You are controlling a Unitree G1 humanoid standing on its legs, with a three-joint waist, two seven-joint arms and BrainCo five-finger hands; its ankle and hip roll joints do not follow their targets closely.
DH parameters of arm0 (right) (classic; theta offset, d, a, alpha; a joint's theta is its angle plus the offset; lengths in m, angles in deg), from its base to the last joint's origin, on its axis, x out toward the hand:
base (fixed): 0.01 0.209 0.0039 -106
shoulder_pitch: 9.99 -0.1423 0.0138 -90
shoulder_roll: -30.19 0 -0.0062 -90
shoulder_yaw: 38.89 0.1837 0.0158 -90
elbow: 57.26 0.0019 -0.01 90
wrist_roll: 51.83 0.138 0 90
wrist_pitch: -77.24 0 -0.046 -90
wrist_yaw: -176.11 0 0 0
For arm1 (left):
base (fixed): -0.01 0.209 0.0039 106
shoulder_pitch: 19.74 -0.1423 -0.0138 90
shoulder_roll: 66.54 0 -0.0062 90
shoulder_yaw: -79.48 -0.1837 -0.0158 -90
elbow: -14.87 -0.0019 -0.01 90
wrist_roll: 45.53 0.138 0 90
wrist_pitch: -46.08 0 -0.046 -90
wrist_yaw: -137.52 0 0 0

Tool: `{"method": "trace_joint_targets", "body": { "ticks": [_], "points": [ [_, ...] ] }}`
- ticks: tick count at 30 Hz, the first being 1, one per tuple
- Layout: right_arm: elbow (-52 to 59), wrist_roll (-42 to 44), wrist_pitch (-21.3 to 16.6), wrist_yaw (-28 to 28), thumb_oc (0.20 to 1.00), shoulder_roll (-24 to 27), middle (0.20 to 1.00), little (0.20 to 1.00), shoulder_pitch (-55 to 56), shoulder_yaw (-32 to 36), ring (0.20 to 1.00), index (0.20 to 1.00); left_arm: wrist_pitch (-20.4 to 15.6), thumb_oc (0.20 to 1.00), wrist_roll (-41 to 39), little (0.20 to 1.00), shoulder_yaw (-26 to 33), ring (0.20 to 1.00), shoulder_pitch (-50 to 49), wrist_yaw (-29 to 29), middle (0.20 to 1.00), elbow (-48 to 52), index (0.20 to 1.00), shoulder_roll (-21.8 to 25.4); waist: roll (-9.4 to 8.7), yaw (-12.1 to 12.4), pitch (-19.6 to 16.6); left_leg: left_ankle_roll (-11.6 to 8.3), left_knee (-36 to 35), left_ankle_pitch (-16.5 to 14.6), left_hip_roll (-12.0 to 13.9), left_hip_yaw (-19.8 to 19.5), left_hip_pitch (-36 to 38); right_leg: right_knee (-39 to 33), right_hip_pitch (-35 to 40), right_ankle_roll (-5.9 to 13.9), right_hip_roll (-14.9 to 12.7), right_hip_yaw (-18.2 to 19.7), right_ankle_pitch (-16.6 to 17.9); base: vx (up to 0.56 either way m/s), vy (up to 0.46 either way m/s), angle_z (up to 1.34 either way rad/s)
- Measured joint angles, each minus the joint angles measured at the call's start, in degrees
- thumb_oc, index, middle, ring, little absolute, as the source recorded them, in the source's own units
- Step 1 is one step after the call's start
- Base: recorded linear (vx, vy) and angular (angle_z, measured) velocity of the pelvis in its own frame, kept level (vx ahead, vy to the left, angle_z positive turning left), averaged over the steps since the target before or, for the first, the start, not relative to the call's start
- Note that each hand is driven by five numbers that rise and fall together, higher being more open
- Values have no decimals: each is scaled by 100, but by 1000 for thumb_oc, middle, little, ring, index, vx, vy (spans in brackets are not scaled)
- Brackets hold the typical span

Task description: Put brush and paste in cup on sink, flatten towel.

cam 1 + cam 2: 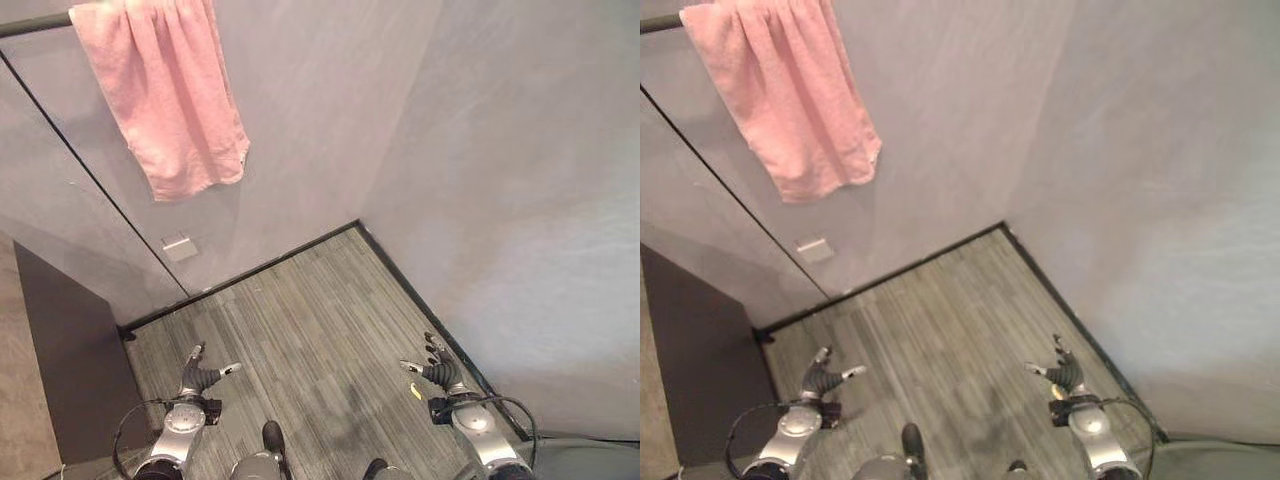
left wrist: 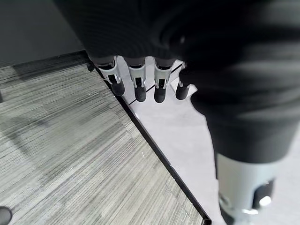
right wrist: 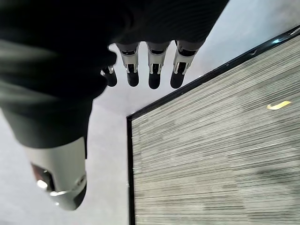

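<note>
A pink towel [image 1: 170, 90] hangs bunched and slanted from a dark rail [image 1: 30, 25] high on the left wall. My left hand [image 1: 197, 378] hangs low at the lower left above the floor, fingers [image 2: 140, 86] straight and holding nothing. My right hand [image 1: 440, 372] hangs low at the lower right, fingers [image 3: 152, 70] also straight and empty. Both hands are far below the towel.
Grey walls meet in a corner ahead, with a black skirting strip [image 1: 270, 265] along the striped grey floor [image 1: 300, 340]. A dark panel [image 1: 70, 350] stands at the left. A small grey wall plate [image 1: 180, 246] sits below the towel. A small yellow scrap [image 3: 279, 105] lies on the floor.
</note>
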Motion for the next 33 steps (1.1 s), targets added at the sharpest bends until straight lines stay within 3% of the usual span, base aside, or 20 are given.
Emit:
{"method": "trace_joint_targets", "body": {
  "ticks": [1, 2, 3, 6, 7, 9, 11, 13, 14, 15, 17, 19, 21, 26, 31, 32, 33],
  "points": [
    [-11, 3, -1, 0, 1000, -7, 1000, 1000, -8, -5, 1000, 1000, -1, 1000, -1, 1000, -10, 1000, 3, 4, 1000, -3, 1000, 14, 26, -18, 15, 42, -75, 27, 8, -46, 88, 233, -95, 89, -1, 206, 11, 132, 49, 15],
    [-91, 4, -2, 1, 1000, -21, 1000, 1000, -1, -35, 1000, 1000, 0, 1000, -2, 1000, -14, 1000, 32, 17, 1000, -47, 1000, 33, 39, -96, 17, 86, -143, 29, 33, -125, 153, 438, -207, 300, 130, 635, -183, 187, 25, 30],
    [-122, 4, 0, 3, 1000, -33, 1000, 1000, 44, -45, 1000, 1000, 1, 1000, -4, 1000, -33, 1000, 60, 37, 1000, -101, 1000, 38, 74, -165, 28, 138, -246, 28, 33, -256, 196, 460, -261, 352, 340, 992, -361, 272, 3, 52],
    [-224, 16, -1, -3, 1000, -31, 1000, 1000, 140, -33, 1000, 1000, 2, 1000, -5, 1000, -249, 1000, 121, 40, 1000, -231, 1000, -21, 128, -353, 23, 182, -367, 87, 33, -592, 271, -242, -293, 292, 711, 1208, -465, 243, -90, 48],
    [-232, 17, 1, -5, 1000, -21, 1000, 1000, 144, -30, 1000, 1000, -2, 1000, -5, 1000, -252, 1000, 135, 40, 1000, -232, 1000, -76, 138, -400, 26, 150, -385, 120, 33, -670, 281, -476, -305, 269, 724, 1212, -424, 265, -146, 54],
    [-259, 21, 2, -5, 1000, -39, 1000, 1000, 218, -34, 1000, 1000, -2, 1000, -12, 1000, -251, 1000, 133, 42, 1000, -252, 1000, -187, 201, -464, 54, 97, -467, 156, 28, -879, 332, -1243, -325, 254, 694, 1258, -164, 198, -94, 52],
    [-332, 25, 12, -5, 1000, -79, 1000, 1000, 335, -38, 1000, 1000, -7, 1000, -32, 1000, -254, 1000, 104, 37, 1000, -250, 1000, -292, 189, -547, 38, -14, -525, 206, 40, -1190, 380, -2037, -381, 268, 525, 1281, 517, 306, -148, 70],
    [-334, 26, 27, -4, 1000, -98, 1000, 1000, 352, -43, 1000, 1000, -8, 1000, -71, 1000, -237, 1000, 75, 41, 1000, -249, 1000, -311, 170, -596, 35, -106, -527, 185, 71, -1352, 407, -2099, -465, 296, 451, 1278, 772, 337, -146, 71],
    [-340, 25, 34, -3, 1000, -117, 1000, 1000, 395, -46, 1000, 1000, -10, 1000, -71, 1000, -242, 1000, 6, 37, 1000, -226, 1000, -293, 114, -602, 12, -286, -531, 174, 93, -1548, 481, -2088, -422, 300, 392, 1370, 891, 296, -123, 90],
    [-327, 25, 36, -1, 1000, -165, 1000, 1000, 508, -47, 1000, 1000, -14, 1000, -71, 1000, -254, 1000, -65, 38, 1000, -194, 1000, -222, -86, -609, -93, -528, -553, 153, 33, -1653, 565, -2039, -289, 285, 338, 1458, 742, 131, -91, 71],
    [-408, 25, 79, 1, 1000, -17, 1000, 1000, 399, -29, 1000, 1000, -14, 1000, -130, 1000, -263, 1000, -179, 35, 1000, -204, 1000, -364, 199, -491, -114, -691, -497, 170, 444, -1544, 573, -2038, -205, 5, 716, 1192, 497, 273, -189, 24],
    [-419, 20, 96, 2, 1000, 150, 1000, 1000, 229, -26, 1000, 1000, -12, 1000, -240, 1000, -224, 1000, -156, 35, 1000, -196, 1000, -533, 383, -486, -84, -713, -520, 181, 702, -1565, 559, -2038, -178, -87, 965, 1012, 430, 193, -133, 14],
    [-410, 21, 99, 1, 1000, 251, 1000, 1000, 147, -12, 1000, 1000, -19, 1000, -280, 1000, -218, 1000, -147, 31, 1000, -172, 1000, -625, 457, -534, -121, -784, -499, 225, 799, -1502, 578, -2038, -106, -142, 1072, 942, 386, 266, -194, 20],
    [-316, 43, 98, 5, 1000, 324, 1000, 1000, 120, -2, 1000, 1000, -39, 1000, -503, 1000, -193, 1000, 13, 24, 1000, -164, 1000, -678, 399, -583, -85, -1030, -361, 150, 974, -1701, 452, -2039, 24, -191, 1254, 668, 182, 258, -177, 26],
    [-195, 131, 67, 20, 1000, 341, 1000, 1000, 88, -25, 1000, 1000, -110, 1000, -509, 1000, -187, 1000, 106, 40, 1000, -123, 1000, -549, 345, -428, 42, -1119, 656, 127, 885, -1824, -164, -2037, 54, -213, 1156, 553, 85, 111, -82, 20],
    [-200, 177, 65, 20, 1000, 346, 1000, 1000, 60, -24, 1000, 1000, -120, 1000, -509, 1000, -188, 1000, 121, 47, 1000, -120, 1000, -500, 344, -397, 83, -1141, 780, 228, 873, -1810, -279, -2037, 59, -221, 1137, 499, 78, 110, 63, 60],
    [-196, 242, 62, 12, 1000, 390, 1000, 1000, 55, 1, 1000, 1000, -124, 1000, -510, 1000, -185, 1000, 138, 52, 1000, -115, 1000, -447, 376, -455, 100, -1054, 456, 467, 917, -1470, -265, -2040, 59, -283, 1078, 281, 48, 110, 141, 55]
  ]
}}
